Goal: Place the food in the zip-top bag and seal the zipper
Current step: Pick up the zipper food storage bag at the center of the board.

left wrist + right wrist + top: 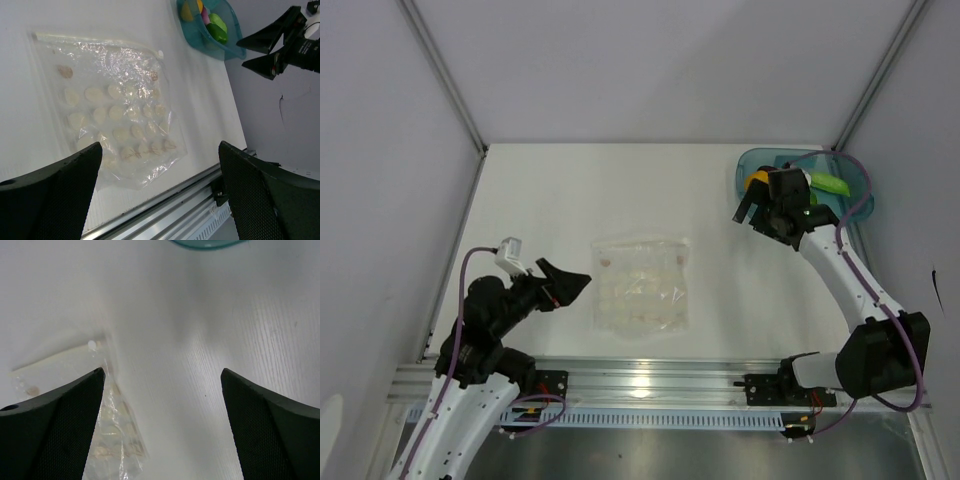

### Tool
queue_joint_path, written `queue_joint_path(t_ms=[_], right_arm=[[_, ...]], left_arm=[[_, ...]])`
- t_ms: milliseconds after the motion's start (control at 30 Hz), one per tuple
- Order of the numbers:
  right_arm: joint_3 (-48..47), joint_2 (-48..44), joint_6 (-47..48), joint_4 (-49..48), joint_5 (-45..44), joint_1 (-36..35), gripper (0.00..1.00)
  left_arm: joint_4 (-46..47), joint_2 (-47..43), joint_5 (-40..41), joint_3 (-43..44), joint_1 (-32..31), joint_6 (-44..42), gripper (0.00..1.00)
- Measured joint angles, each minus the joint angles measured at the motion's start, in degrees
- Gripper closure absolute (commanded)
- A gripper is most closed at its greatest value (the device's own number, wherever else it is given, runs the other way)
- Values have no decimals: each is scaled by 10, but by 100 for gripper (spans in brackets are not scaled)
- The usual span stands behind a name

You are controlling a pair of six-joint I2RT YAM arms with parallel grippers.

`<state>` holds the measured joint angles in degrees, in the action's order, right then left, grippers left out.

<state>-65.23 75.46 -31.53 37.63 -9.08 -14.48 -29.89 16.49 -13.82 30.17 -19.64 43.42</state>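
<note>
Two arms of white tubular links (840, 262) and chunky black joint housings (875, 355). A thin lilac cable (463, 275) trails along each. The black wedge-shaped left gripper (567, 281) wears a small white camera block (510, 257); the black right gripper (748, 205) matches it. Up close, the inner fingers (270, 200) show fine mesh texture.

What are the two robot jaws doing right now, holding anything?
Left gripper: jaws open, holding nothing.
Right gripper: jaws open, holding nothing.
</note>
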Motion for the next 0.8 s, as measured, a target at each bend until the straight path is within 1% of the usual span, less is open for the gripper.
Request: queue_joint_path(t_ms=[100,200,267,400,433,500,567,667,800], right_arm=[[-30,27,22,-19,22,23,1],[-64,62,44,-29,36,29,1],[-92,93,57,-33,43,30,0],[-151,163,79,-36,46,31,1],[-168,181,83,-35,48,32,1],[-196,214,89,-34,59,35,0],[-214,235,92,-32,77,35,1],[-213,239,95,-30,105,27,1],[-213,244,124,-31,159,-22,1]], left_arm=[[0,0,0,0,-1,0,1],[0,0,0,0,-1,0,1],[0,3,-2,-1,-1,1,9],[9,33,-21,-3,-1,-2,16],[13,46,-30,-3,-1,-5,16],[22,80,-54,-1,-2,-20,1],[38,115,-84,2,-2,-33,1],[79,175,-129,14,-3,-50,0],[148,229,-158,26,-3,-40,0]])
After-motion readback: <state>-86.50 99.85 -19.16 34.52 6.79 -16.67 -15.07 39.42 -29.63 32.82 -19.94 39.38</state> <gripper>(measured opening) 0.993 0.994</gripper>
